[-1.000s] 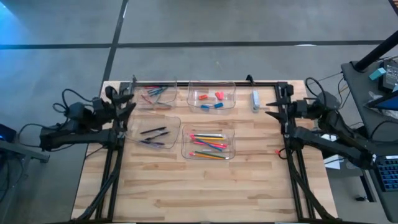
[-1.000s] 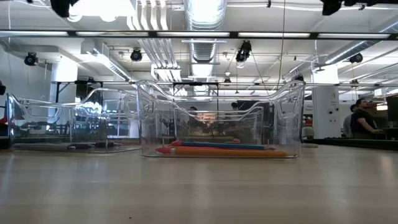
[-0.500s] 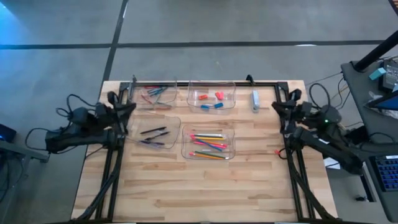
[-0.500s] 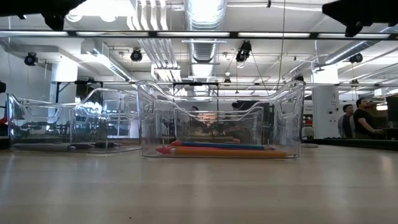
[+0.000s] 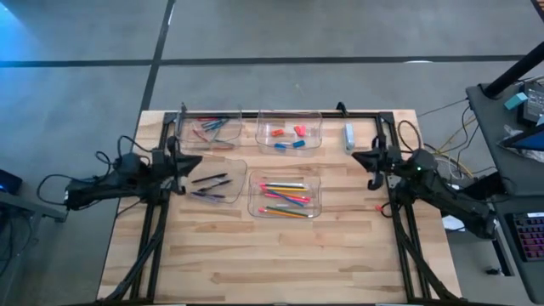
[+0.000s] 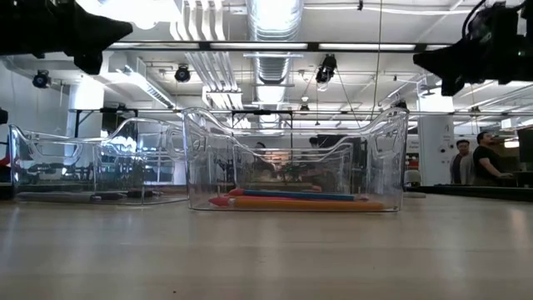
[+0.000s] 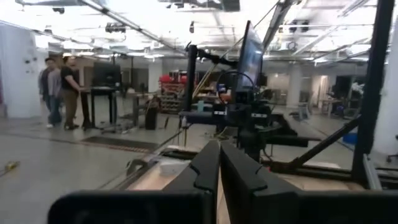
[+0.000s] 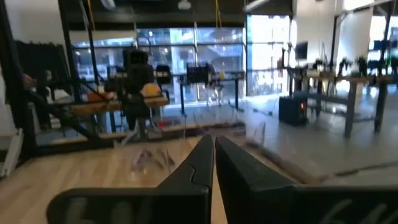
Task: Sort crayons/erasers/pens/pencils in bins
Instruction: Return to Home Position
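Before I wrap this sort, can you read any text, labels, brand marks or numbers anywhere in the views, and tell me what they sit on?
None can be read.
Bins: clear plastic, no label visible.
Pencils, pens, erasers, crayons: any print is too small to read.
Pale oblong item beside the eraser bin: no legible marking.
Left claw and right claw: plain dark, no marking visible.
Screens in the room behind: too blurred to read.

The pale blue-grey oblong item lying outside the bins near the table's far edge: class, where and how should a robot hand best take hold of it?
Probably grip the oblong item across its narrow width at mid-length, coming straight down. It lies flat on the table, long axis pointing away from the front edge, with bare wood on both long sides. The right hand is nearest.
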Tool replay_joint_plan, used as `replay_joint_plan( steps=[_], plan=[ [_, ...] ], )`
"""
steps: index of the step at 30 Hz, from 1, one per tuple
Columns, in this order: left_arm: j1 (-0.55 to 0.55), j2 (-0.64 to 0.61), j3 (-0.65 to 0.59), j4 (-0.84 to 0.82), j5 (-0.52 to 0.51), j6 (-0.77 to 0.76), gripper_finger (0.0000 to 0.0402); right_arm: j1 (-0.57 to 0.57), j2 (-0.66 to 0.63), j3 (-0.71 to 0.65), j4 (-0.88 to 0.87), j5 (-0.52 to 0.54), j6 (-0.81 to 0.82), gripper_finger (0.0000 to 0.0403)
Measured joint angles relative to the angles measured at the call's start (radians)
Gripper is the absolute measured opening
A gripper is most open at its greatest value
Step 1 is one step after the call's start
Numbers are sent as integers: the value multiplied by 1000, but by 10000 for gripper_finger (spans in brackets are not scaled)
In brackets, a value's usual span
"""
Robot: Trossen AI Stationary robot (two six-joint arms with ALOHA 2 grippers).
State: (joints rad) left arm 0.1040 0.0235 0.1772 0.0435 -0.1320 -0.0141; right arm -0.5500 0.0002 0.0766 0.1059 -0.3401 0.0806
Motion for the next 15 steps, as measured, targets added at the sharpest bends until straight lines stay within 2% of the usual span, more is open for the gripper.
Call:
replay_joint_plan(
  steps=[10, 15],
  plan=[
    [-1, 0, -100, 45, 26, -35, 0, 25, 0, -64, -20, -4, 43, 9],
    [-1, 0, -169, 143, 39, -46, 0, 94, 0, -65, -25, 64, 31, 9]
  ],
)
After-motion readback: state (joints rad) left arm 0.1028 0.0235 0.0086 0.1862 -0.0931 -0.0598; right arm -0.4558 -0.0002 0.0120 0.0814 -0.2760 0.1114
